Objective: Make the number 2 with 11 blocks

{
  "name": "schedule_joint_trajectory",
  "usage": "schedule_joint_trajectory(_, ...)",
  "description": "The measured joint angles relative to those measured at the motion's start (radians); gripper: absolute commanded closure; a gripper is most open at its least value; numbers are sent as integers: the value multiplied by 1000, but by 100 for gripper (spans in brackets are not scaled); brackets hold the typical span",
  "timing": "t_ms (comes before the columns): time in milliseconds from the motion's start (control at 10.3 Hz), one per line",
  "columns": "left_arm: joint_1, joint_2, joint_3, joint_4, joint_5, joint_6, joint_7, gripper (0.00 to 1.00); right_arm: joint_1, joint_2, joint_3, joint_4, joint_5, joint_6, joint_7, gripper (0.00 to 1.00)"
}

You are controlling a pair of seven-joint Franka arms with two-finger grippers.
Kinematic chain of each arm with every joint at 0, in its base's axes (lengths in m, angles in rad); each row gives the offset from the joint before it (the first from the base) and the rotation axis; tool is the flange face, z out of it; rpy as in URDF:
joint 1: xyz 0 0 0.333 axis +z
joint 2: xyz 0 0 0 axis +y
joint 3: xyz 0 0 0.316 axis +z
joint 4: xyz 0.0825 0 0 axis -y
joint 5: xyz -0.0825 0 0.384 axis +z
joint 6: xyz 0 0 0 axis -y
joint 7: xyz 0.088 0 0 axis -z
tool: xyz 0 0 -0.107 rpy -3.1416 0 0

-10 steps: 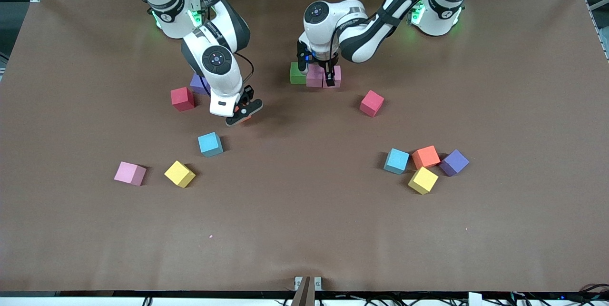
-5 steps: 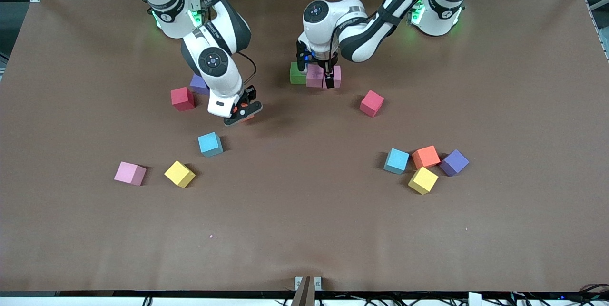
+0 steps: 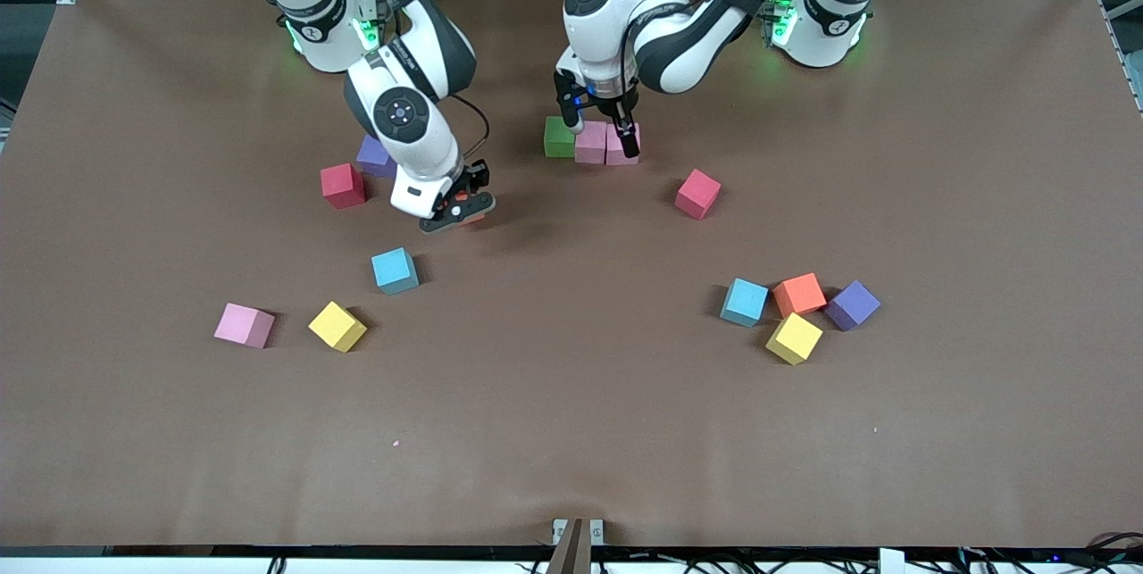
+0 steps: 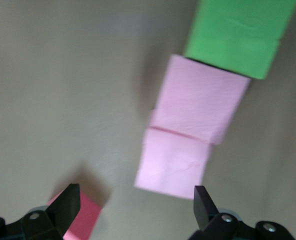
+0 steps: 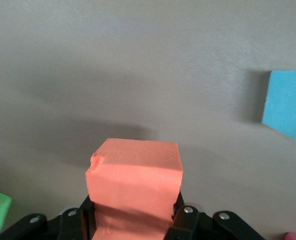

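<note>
Three blocks stand edge to edge in a row near the arms' bases: green (image 3: 557, 137), pink (image 3: 589, 148) and pink (image 3: 619, 154); this row is all that shows of the number 2. My left gripper (image 3: 600, 129) hangs open just over the two pink ones, holding nothing; in its wrist view the row runs green (image 4: 238, 35), pink (image 4: 203, 100), pink (image 4: 173, 162) between its spread fingers (image 4: 203, 205). My right gripper (image 3: 455, 208) is shut on an orange block (image 5: 133, 175), over bare table between a red block (image 3: 343, 185) and the row.
Loose on the table: a purple cube (image 3: 373, 156), a blue one (image 3: 395, 270), pink (image 3: 244, 325) and yellow (image 3: 337, 326) toward the right arm's end. A red cube (image 3: 697, 194), then blue (image 3: 744, 302), orange (image 3: 799, 295), purple (image 3: 853, 304) and yellow (image 3: 794, 338) cluster toward the left arm's end.
My left gripper has let go of the end pink block and lifted off it. My right gripper has drifted slightly toward the row with the orange block.
</note>
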Motion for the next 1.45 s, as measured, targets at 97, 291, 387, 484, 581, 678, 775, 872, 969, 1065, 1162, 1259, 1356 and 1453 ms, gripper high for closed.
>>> schedule_joint_trajectory(97,32,-20,1,0,0,-3,0,0,26,0,1,11,1,1,56,73)
schedule_joint_trajectory(291,108,-34,9,19,-49,-27,-3,0,79,4,3,42,2,1,180,73)
schedule_joint_trajectory(387,134,-35,25,53,-92,-86,-4,0,104,8,5,60,11,1,235,73)
schedule_joint_trajectory(484,144,-38,56,105,-125,-168,-4,0,130,18,6,80,34,1,274,73)
schedule_joint_trajectory(581,147,-43,99,167,-151,-250,-6,0,157,32,6,104,60,1,306,73)
schedule_joint_trajectory(678,147,-47,157,223,-177,-306,-10,0,183,51,6,127,73,1,346,73)
schedule_joint_trajectory(775,148,-47,239,260,-196,-329,-10,0,203,75,7,152,75,1,388,73)
schedule_joint_trajectory(872,149,-45,328,280,-202,-331,-8,0,222,102,7,180,75,1,422,73)
schedule_joint_trajectory(969,153,-41,416,294,-203,-331,-4,0,240,135,7,220,76,1,459,73)
schedule_joint_trajectory(1065,156,-37,485,304,-204,-331,3,0,255,170,7,268,76,-3,496,73)
schedule_joint_trajectory(1162,159,-32,532,310,-207,-331,4,0,266,206,7,319,76,-11,530,73)
schedule_joint_trajectory(1259,158,-19,562,313,-211,-330,-5,0,273,242,7,372,76,-19,559,73)
schedule_joint_trajectory(1356,157,4,583,319,-219,-316,-24,0,277,273,7,416,76,-22,585,73)
schedule_joint_trajectory(1453,156,32,605,330,-245,-280,-48,0,283,303,7,456,76,-23,603,73)
